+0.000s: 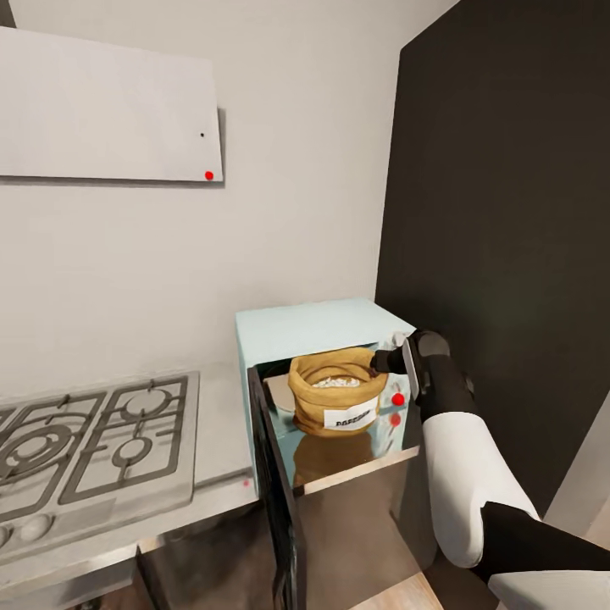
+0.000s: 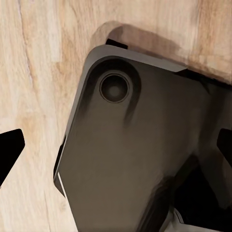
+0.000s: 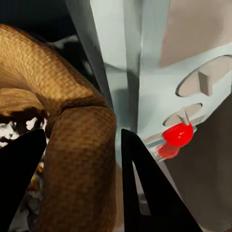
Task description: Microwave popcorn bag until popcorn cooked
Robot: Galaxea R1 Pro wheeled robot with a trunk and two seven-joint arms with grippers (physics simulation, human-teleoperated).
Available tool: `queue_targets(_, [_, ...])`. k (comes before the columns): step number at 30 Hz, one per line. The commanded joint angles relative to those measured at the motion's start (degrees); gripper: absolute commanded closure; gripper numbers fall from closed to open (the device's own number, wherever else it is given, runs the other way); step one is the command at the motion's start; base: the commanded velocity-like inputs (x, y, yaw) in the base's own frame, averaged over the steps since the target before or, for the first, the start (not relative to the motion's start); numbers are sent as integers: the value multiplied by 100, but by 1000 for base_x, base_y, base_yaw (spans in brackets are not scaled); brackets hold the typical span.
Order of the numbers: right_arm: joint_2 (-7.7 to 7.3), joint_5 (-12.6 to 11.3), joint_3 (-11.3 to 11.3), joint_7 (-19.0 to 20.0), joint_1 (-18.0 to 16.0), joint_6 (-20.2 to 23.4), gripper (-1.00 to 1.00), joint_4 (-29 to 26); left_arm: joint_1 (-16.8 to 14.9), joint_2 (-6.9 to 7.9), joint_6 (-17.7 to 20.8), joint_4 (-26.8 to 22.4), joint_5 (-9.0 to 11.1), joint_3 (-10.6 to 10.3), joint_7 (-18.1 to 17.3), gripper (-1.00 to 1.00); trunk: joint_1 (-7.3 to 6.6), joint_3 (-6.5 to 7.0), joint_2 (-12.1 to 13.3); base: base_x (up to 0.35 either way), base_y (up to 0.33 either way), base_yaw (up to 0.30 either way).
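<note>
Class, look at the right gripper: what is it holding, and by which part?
The right gripper holds the popcorn bag by its rolled rim, one finger on each side, at the microwave's opening.

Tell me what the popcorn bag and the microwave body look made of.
Popcorn bag: coarse tan woven cloth, burlap-like and matte; the weave shows close up by the right claw. Microwave: smooth pale mint casing, probably painted metal or plastic, with faint sheen.

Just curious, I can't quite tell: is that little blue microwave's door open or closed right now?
Open. The microwave has its dark door swung out to the left, so the popcorn bag sits exposed inside, upright, with the right gripper at its rim.
</note>
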Motion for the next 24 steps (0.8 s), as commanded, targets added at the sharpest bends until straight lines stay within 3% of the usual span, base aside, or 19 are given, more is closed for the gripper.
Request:
queue_targets(1, [8,2,-23,58,-7,19,100,-7,1,1,-6,-7,18,8,0,-100,2,-6,-5,139,136,0])
queue_targets(9, [8,-7,-23,58,-7,19,100,-7,1,-1,-5,-7,22,11,2,-100,2,-6,-5,136,137,0])
queue_targets(17, [9,1,-23,64,-7,19,100,4,1,0,-6,-7,26,11,5,-100,2,-6,-5,14,14,0])
queue_targets(21, [-122,65,12,190,89,19,100,-45,1,8,-13,-13,27,20,-11,-100,2,-7,-5,0,0,0])
queue_targets(24, [-23,71,19,148,151,-2,100,52,1,8,-12,-11,26,20,-9,-100,2,-7,-5,0,0,0])
